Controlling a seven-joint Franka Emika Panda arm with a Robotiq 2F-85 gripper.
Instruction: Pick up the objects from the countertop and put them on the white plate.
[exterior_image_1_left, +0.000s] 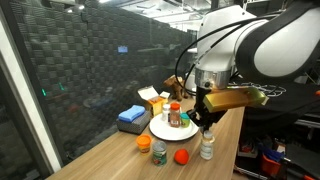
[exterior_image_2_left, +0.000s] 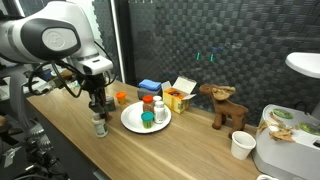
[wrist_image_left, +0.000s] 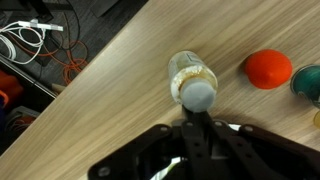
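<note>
Wrist view puts the gripper nearest, its jaws nearly shut just above the white cap of the bottle. The bottle stands upright on the countertop and looks not yet lifted. Just beyond it on the wood lies the ball, and past that the green-labelled can shows at the picture's edge. In an exterior view an orange-lidded jar stands a little further along the same row, also off the plate. The plate lies behind this row with at least a red-lidded jar standing on it. Whether more sits there I cannot count for sure. Furthest back, by the dark wall, are the blue block and the carton. I judge the job started but less than half done. The bottle is not in the grip and needs carrying over, and three more pieces wait on the wood.
</note>
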